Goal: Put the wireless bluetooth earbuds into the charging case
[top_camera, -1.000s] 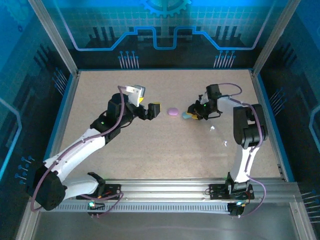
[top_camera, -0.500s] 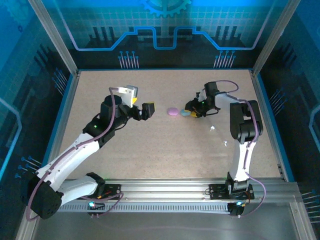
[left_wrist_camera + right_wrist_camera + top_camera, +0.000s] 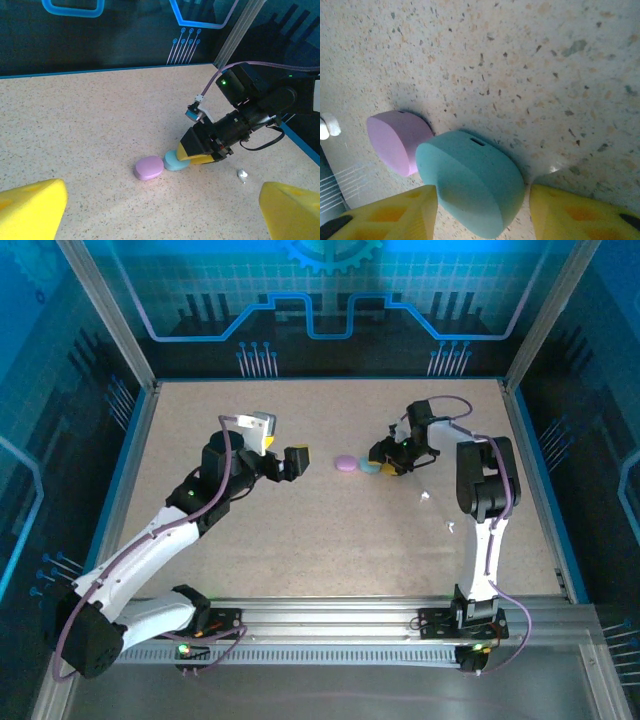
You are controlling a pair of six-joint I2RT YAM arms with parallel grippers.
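Right end effector (image 3: 482,202) sat low on the worktop (image 3: 545,60), fingers apart, straddling the teal round case (image 3: 470,180). A sliver of gap showed at one pad, so no clamp. Pink round case (image 3: 395,140) lay just past the fingertips, right against the teal one; couldn't tell if they touched. Left end effector (image 3: 161,212) was spread wide, nothing between its fingers, facing both cases from well apart. White earbud (image 3: 242,175) lay loose on the worktop just behind the right end effector, on its wrist side. Second white earbud (image 3: 449,527) lay further back toward that arm's base.
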